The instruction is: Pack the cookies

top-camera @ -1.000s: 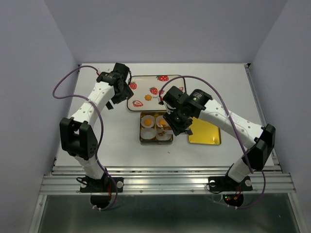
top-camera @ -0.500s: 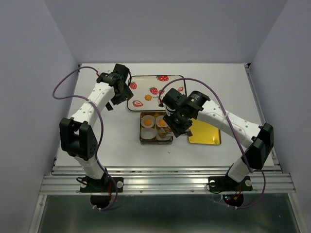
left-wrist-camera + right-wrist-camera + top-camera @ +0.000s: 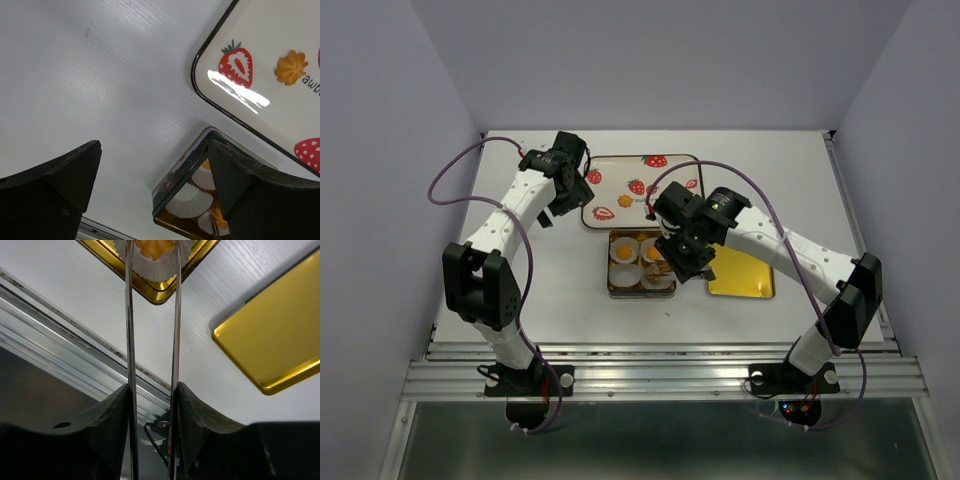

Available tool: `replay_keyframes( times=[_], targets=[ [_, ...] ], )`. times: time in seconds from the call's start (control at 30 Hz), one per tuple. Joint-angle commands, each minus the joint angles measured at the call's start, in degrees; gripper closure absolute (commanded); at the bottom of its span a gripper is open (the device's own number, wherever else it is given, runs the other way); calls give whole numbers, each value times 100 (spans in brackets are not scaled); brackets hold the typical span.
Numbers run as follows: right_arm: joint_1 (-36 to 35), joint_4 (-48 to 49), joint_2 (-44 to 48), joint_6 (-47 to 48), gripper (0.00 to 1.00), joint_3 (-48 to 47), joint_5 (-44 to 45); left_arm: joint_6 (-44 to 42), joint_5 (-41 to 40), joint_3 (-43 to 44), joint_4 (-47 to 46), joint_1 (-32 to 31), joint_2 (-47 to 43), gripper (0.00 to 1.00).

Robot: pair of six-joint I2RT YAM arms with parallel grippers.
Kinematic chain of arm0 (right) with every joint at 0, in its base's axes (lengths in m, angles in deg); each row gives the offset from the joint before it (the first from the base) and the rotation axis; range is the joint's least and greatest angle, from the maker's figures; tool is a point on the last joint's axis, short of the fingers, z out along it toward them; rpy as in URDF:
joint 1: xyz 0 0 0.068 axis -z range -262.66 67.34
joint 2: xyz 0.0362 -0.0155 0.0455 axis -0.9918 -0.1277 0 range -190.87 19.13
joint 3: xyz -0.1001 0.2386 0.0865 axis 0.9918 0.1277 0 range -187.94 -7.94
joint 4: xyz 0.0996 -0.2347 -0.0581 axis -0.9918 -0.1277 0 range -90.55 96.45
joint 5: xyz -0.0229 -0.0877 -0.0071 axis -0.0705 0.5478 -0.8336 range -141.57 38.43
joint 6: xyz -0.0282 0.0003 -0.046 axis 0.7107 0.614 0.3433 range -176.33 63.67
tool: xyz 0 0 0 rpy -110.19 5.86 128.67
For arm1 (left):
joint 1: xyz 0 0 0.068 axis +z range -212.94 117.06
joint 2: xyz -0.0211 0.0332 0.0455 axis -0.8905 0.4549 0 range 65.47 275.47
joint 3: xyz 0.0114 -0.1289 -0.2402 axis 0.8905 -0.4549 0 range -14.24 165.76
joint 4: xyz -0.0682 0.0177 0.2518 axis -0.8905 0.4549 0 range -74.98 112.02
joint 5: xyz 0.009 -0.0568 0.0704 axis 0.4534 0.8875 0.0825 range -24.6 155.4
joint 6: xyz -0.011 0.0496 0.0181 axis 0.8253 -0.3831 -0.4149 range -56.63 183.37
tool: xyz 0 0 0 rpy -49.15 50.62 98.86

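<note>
A gold tin (image 3: pixel 611 288) holds white paper cups, and cookies lie in some of them, one at the back left (image 3: pixel 622 254). My right gripper (image 3: pixel 685 262) is shut on metal tongs (image 3: pixel 130 340). The tong tips straddle a cookie (image 3: pixel 152 247) that sits in a paper cup (image 3: pixel 150 270) at a corner of the tin (image 3: pixel 150 290). Another cookie (image 3: pixel 625 201) lies on the strawberry tray (image 3: pixel 665 175). My left gripper (image 3: pixel 563 203) hangs open and empty over the table left of the tray. Its view takes in that cookie (image 3: pixel 291 67) and the tin's corner (image 3: pixel 180 175).
The gold lid (image 3: pixel 740 272) lies flat on the table right of the tin, close beside my right gripper. An aluminium rail (image 3: pixel 60 340) runs along the table's near edge. Purple cables loop off both arms.
My right gripper has stayed over the tin with the tongs. The left arm has not moved.
</note>
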Motion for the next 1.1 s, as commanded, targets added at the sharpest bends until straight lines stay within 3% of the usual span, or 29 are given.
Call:
replay_keyframes(
  times=[0.0, 0.63, 1.07],
  targets=[
    [-54, 225, -2, 7, 54, -78, 39, -23, -189, -44, 150, -9, -295, 1],
    [-54, 225, -37, 51, 51, -87, 74, -49, -268, 44, 195, -9, -251, 1],
    [-54, 242, 76, -247, 53, -684, 583, -84, -206, 290, 256, -9, -155, 1]
  ],
)
